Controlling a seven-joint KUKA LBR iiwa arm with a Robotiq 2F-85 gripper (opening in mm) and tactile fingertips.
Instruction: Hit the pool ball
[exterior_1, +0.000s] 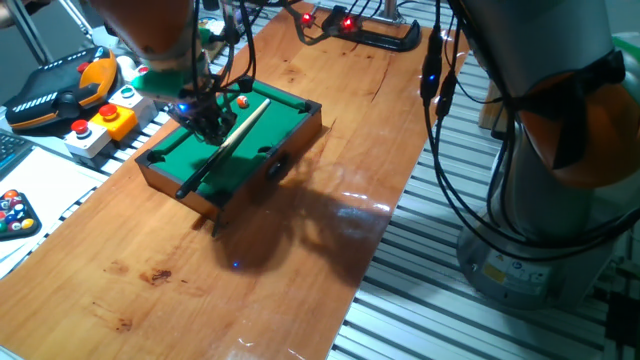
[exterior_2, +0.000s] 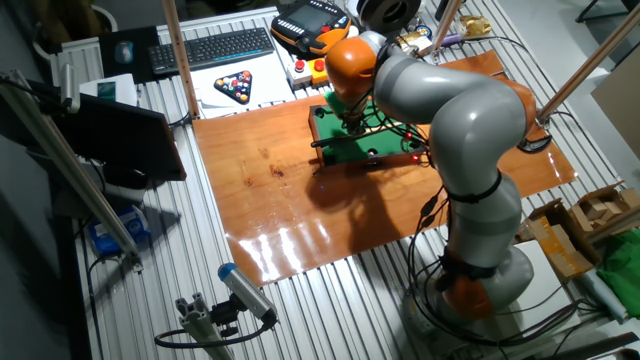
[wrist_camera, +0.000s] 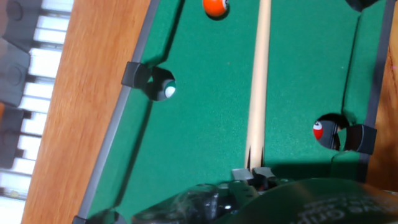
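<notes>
The pincer (exterior_1: 210, 125) hangs low over the miniature pool table (exterior_1: 290, 135), which sits on the wooden counter (exterior_1: 300, 260). In the hand view its fingertips (wrist_camera: 254, 174) are closed together around the middle of the pale wooden cue (wrist_camera: 258, 81), which runs straight ahead of the pincer along the green felt. The pool ball (wrist_camera: 215, 6), glossy orange with a white spot, lies on the felt well ahead of the pincer and just left of the cue's line, apart from the cue. A white ball (wrist_camera: 169, 91) sits in the side pocket ahead and to the left of the pincer, and a red-and-white ball (wrist_camera: 319, 130) sits in the side pocket to its right. In one fixed view the pool ball shows just beyond the pincer, near the far rail.
</notes>
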